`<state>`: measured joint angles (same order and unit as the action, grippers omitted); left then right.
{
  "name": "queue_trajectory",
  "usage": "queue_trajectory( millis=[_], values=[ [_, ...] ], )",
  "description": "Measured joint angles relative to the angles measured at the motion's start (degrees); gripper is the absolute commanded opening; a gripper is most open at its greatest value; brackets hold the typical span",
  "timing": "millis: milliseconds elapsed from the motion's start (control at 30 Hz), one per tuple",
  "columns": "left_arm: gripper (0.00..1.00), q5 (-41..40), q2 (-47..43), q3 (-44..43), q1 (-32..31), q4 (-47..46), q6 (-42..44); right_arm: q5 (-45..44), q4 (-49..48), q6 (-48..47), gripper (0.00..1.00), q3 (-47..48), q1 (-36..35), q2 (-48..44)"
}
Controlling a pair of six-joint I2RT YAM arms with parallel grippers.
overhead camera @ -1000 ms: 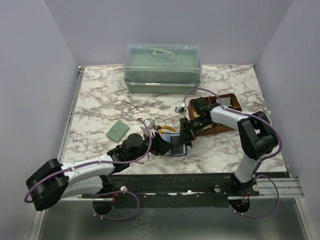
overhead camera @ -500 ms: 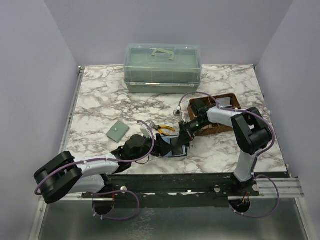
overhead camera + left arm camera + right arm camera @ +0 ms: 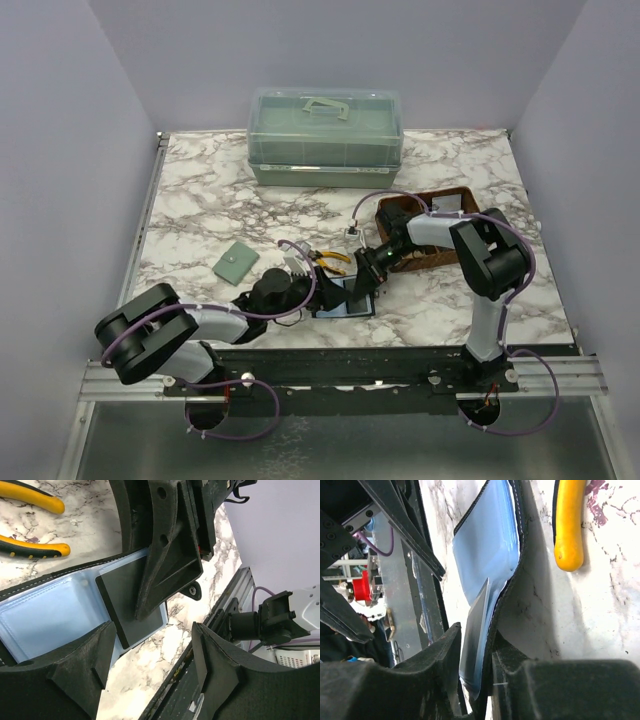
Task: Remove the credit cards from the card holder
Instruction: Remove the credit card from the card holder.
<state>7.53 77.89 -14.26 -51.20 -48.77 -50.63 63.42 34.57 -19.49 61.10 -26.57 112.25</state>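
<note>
The black card holder point(image 3: 343, 297) lies unfolded near the table's front edge, its blue-grey lining point(image 3: 45, 617) facing up. One grey credit card point(image 3: 125, 602) sticks halfway out of its pocket; no other card shows. My left gripper point(image 3: 150, 667) hovers open over the holder's near edge, with part of the holder and some marble between its fingers. My right gripper point(image 3: 476, 635) straddles the holder's flap point(image 3: 487, 545) and the card point(image 3: 472, 625). Its jaws stand narrowly apart, with a slim gap beside the card. One right finger point(image 3: 167, 565) lies over the card in the left wrist view.
Yellow-handled pliers point(image 3: 330, 258) lie just behind the holder. A sage-green wallet point(image 3: 235, 263) sits to the left. A brown basket point(image 3: 447, 192) stands at the right, and a translucent green box point(image 3: 325, 135) at the back. The metal rail point(image 3: 400, 362) runs along the front.
My left gripper has opened wider while its arm folded in towards the holder. The right jaws have loosened around the flap and card. The holder now lies flatter.
</note>
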Motion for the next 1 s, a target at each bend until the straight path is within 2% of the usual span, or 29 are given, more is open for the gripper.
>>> queue_trajectory(
  millis=[400, 433, 567, 767, 933, 1000],
  values=[
    [0.69, 0.7, 11.3, 0.0, 0.9, -8.3, -2.4, -1.9, 0.1, 1.3, 0.64, 0.5, 0.2, 0.1],
    [0.68, 1.4, 15.1, 0.0, 1.3, -12.5, -3.6, -1.9, 0.0, 2.1, 0.68, 0.5, 1.5, -0.3],
    [0.66, 1.5, 16.6, -0.2, 1.3, -15.0, -4.5, -2.1, -0.2, 3.0, 0.71, 0.5, 2.6, -1.0],
    [0.64, 1.5, 18.6, -0.2, 1.4, -16.8, -6.4, -2.6, -1.3, 3.2, 0.69, 0.5, 4.0, -1.6],
    [0.63, 1.5, 19.5, -0.2, 1.4, -17.7, -7.5, -2.1, -1.6, 3.6, 0.53, 0.5, 4.1, -1.6],
    [0.63, 1.5, 19.6, -0.2, 1.4, -17.9, -7.7, -1.4, -1.5, 3.4, 0.51, 0.5, 4.2, -1.6]
  ],
)
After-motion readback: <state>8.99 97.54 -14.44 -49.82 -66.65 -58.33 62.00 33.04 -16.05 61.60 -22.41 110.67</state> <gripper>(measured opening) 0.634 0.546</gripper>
